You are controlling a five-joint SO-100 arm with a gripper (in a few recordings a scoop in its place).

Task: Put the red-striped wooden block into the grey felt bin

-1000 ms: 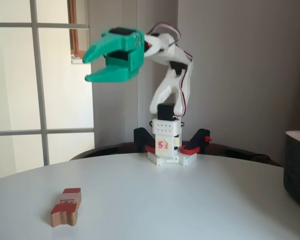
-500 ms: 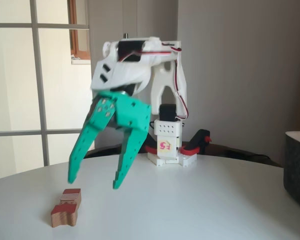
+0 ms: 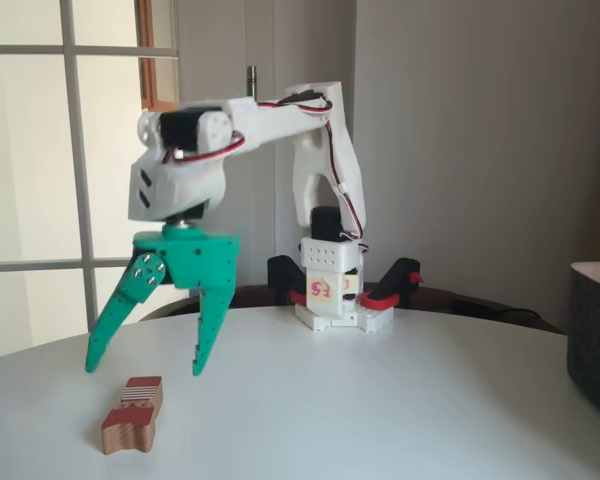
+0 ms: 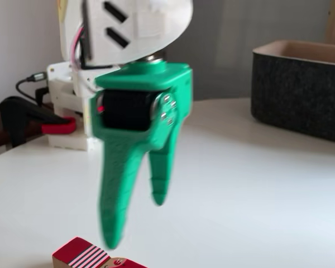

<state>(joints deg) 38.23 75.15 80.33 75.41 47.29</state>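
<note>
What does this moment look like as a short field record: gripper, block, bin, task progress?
gripper: green two-finger gripper, open, fingers pointing down, above the table
block: small pale wooden block with red stripes, lying on the white table, below the gripper, untouched
bin: dark grey felt bin with a lighter rim, at the right edge in both fixed views, apart from the block
progress: block not yet grasped

On your white table (image 3: 380, 400): one red-striped wooden block (image 3: 132, 412) at lower left of a fixed view, one grey felt bin (image 4: 301, 92) at upper right, and one green gripper (image 3: 145, 365).
</note>
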